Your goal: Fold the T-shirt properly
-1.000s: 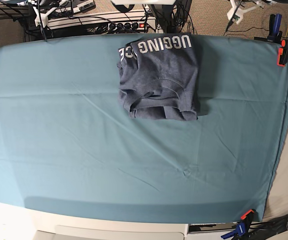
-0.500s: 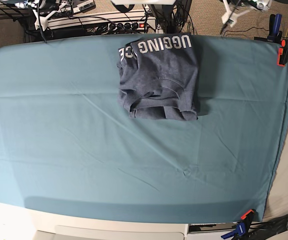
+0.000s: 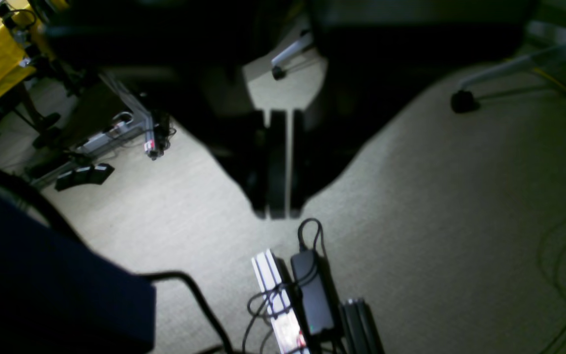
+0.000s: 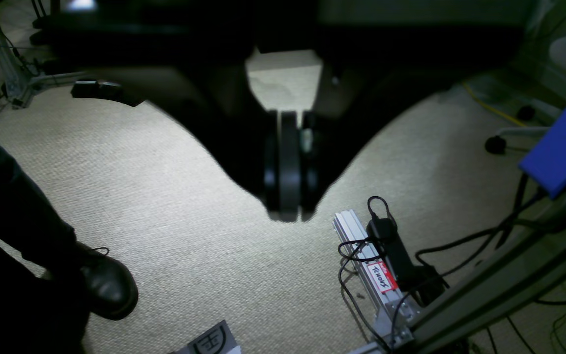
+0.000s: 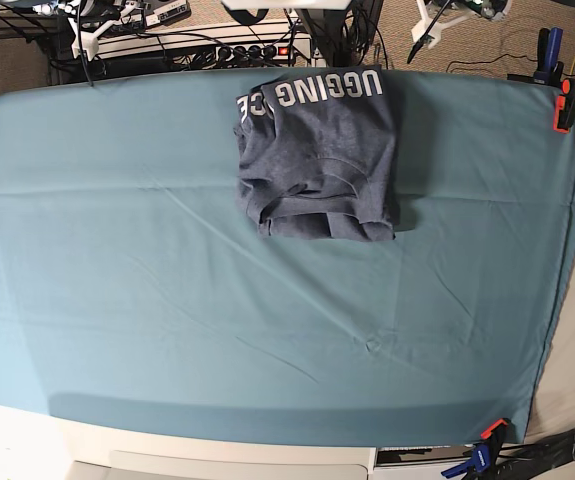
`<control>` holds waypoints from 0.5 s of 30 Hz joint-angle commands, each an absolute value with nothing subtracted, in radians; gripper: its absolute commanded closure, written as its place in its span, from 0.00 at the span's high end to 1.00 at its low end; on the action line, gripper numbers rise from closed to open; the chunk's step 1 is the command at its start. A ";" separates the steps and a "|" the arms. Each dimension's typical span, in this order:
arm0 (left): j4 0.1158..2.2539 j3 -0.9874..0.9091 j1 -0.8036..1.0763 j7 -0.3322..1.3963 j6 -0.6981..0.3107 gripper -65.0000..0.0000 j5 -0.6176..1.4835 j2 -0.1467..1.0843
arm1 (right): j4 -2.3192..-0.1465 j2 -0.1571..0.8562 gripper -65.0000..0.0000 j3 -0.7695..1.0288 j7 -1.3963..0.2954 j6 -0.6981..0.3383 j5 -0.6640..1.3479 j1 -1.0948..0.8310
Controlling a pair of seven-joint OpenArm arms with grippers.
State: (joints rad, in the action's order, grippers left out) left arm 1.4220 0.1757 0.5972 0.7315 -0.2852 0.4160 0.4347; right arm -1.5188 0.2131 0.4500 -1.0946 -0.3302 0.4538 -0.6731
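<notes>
The T-shirt (image 5: 319, 155) lies folded into a compact slate-blue rectangle at the back middle of the teal table cloth (image 5: 167, 280), with white lettering along its far edge. Neither gripper touches it. My left gripper (image 5: 415, 50) hangs behind the table's back edge, to the right of the shirt. In the left wrist view the left gripper (image 3: 278, 214) is shut with nothing in it, above carpet. My right gripper (image 5: 85, 55) is behind the back left edge. The right wrist view shows the right gripper (image 4: 288, 216) shut and empty over the floor.
Orange clamps (image 5: 567, 105) pin the cloth at the right edge and another clamp (image 5: 489, 440) holds the front right corner. Behind the table are power strips and cables (image 5: 252, 50). On the floor are an aluminium rail with a power brick (image 4: 386, 260) and a person's black shoe (image 4: 106, 287).
The left arm has swung leftward behind the table's back edge, closer to the shirt's far right corner. The shirt has not moved. The right arm has barely shifted.
</notes>
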 commanded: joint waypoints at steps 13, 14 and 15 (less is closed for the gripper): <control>1.431 0.175 0.598 0.731 -0.290 0.00 0.420 0.443 | -1.400 0.225 0.00 0.403 -1.053 -0.333 0.455 -0.678; 1.431 0.175 0.597 0.731 -0.290 0.00 0.420 0.443 | -1.369 0.225 0.00 0.381 -1.026 -0.333 0.455 -0.675; 1.431 0.175 0.596 0.731 -0.290 0.00 0.421 0.443 | -1.336 0.225 0.00 0.357 -1.003 -0.333 0.454 -0.669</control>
State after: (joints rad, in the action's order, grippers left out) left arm 1.4216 0.1757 0.5884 0.7311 -0.2852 0.4160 0.4347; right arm -1.3243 0.2153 0.3504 -1.0012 -0.3309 0.4511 -0.6636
